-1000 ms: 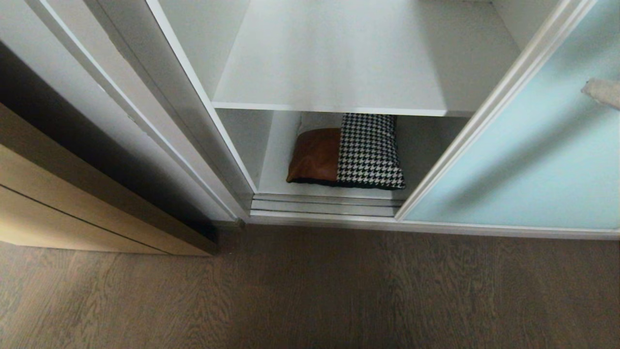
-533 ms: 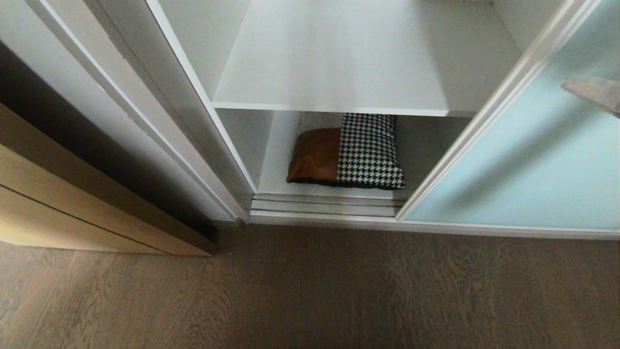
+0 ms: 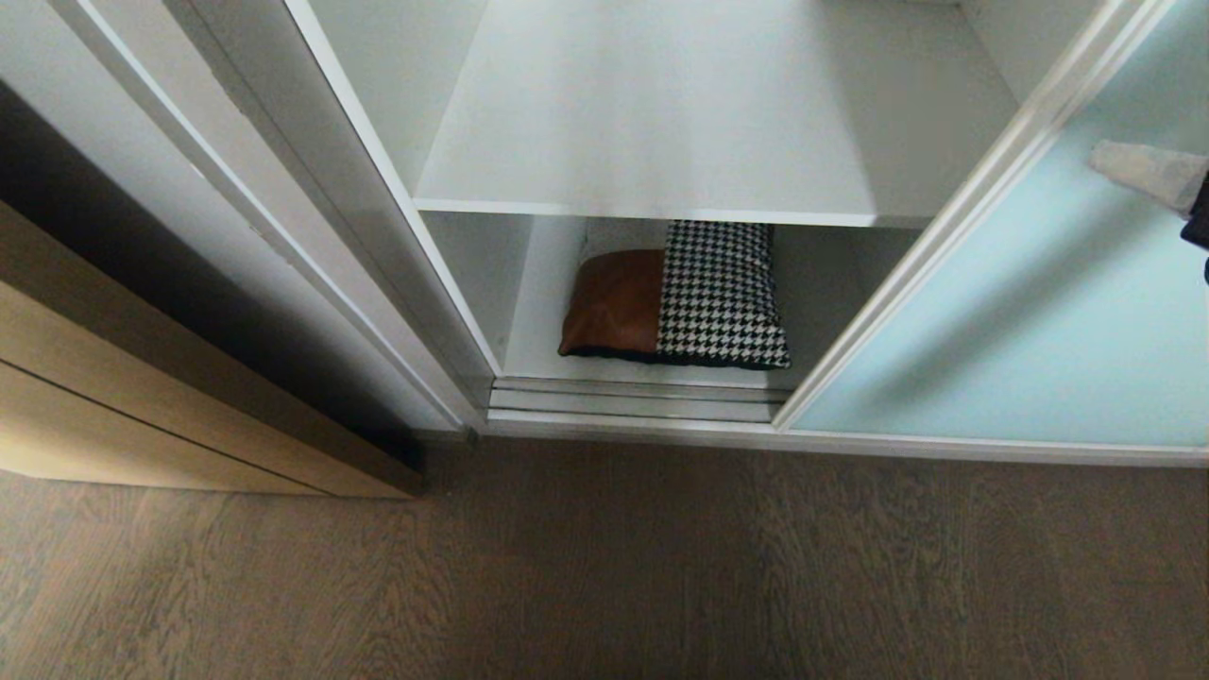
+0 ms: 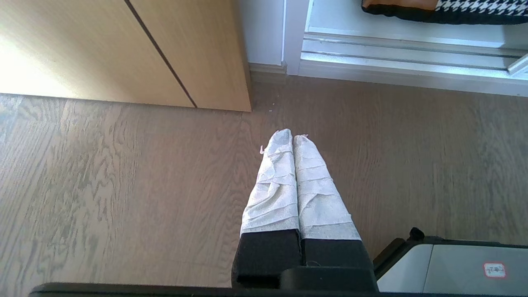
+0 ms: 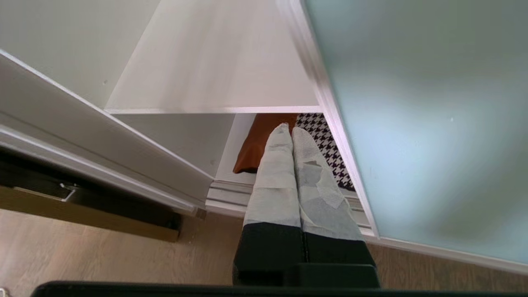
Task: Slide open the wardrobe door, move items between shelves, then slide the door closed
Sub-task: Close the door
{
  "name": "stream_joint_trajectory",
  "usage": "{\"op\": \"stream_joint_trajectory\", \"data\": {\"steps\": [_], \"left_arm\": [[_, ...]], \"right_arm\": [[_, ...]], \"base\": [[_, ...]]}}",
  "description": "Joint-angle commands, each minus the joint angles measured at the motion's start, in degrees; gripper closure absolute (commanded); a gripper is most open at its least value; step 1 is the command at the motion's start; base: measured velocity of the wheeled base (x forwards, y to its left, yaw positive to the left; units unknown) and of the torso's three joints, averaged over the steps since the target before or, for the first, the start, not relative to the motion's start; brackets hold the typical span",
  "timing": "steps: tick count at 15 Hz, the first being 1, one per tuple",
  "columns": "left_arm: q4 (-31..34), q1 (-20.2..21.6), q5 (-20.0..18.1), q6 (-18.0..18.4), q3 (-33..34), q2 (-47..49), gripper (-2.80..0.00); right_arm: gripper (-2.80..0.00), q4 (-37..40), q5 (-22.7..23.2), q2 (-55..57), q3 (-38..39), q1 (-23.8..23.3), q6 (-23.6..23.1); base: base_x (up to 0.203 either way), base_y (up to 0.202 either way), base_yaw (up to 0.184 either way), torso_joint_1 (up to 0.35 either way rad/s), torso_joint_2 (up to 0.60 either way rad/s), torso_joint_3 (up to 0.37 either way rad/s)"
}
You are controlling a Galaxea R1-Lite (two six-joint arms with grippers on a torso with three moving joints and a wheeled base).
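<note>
Low in the wardrobe, the cushion lies on the bottom shelf (image 3: 543,312), rust-brown piece at nine o'clock, houndstooth piece at three o'clock, black fabric along the front edge. Above it the upper shelf (image 3: 680,123) is bare. At three o'clock of the cushion stands the sliding wardrobe door (image 3: 1039,312), slid aside so the compartment is uncovered. The right gripper (image 3: 1100,161) hangs before the frosted glass, at two o'clock of the cushion, fingers pressed together and grasping nothing. The left gripper (image 4: 293,138) points at the wooden floor (image 3: 604,567), likewise clenched and empty, near the tan wooden door (image 4: 123,49).
</note>
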Motion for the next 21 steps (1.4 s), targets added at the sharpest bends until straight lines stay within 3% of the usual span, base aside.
{"op": "stream_joint_trajectory", "data": {"steps": [1, 21], "left_arm": [[0.0, 0.0, 0.0, 0.0, 0.0, 0.1, 0.0], [0.0, 0.0, 0.0, 0.0, 0.0, 0.1, 0.0]], "right_arm": [[0.0, -0.2, 0.1, 1.9, -0.5, 0.0, 0.1], [0.0, -5.4, 0.1, 9.1, -2.2, -2.5, 1.7]], "base": [[0.0, 0.0, 0.0, 0.0, 0.0, 0.0], [0.0, 0.0, 0.0, 0.0, 0.0, 0.0]]}}
